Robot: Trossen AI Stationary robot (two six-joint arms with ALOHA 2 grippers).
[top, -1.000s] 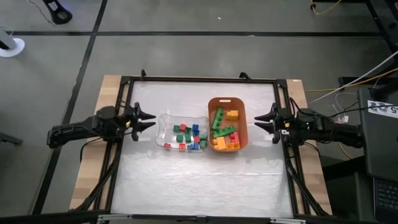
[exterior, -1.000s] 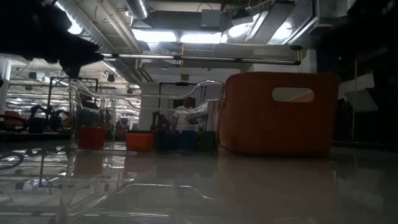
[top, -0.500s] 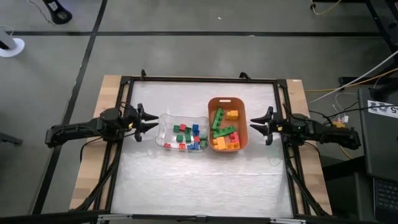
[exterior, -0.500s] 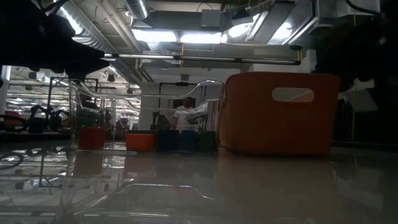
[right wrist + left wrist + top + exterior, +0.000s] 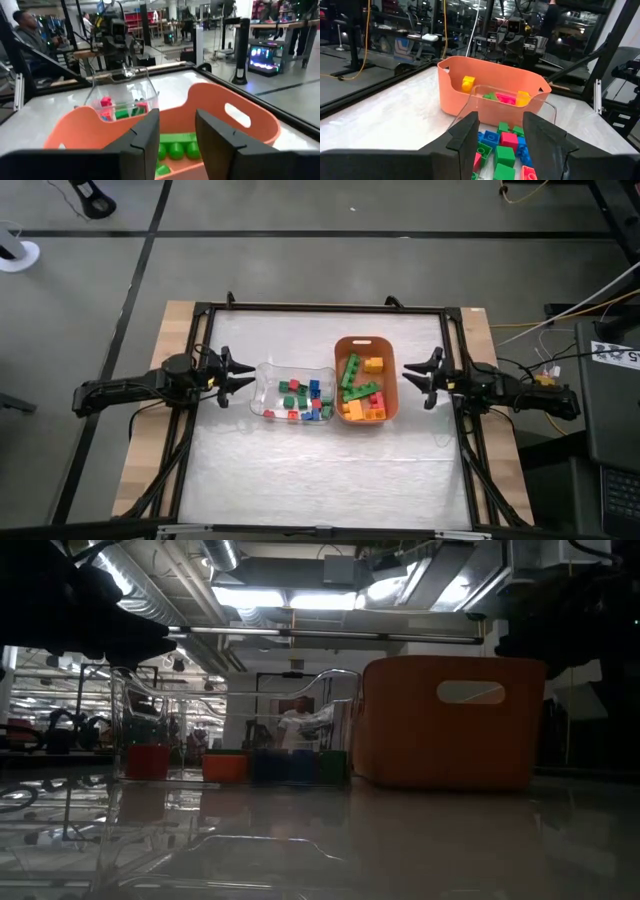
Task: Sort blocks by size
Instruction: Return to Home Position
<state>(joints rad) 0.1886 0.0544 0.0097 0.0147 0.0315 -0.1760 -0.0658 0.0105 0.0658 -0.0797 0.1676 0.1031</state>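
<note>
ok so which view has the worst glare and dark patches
Low view is worst: ceiling lights backlight it, the glossy white table mirrors them, and the left arm and right arm are black silhouettes, though the orange plastic bin reads fine. High view is evenly lit, faint sheen only. Wrist views are well lit.

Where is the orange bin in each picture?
High view: orange bin mid-table, on the right arm's side.
Low view: right of centre.
Left wrist view: just beyond the clear tray.
Right wrist view: closest, with the clear tray behind it.
Shared landmark: the clear tray beside the bin.
</note>
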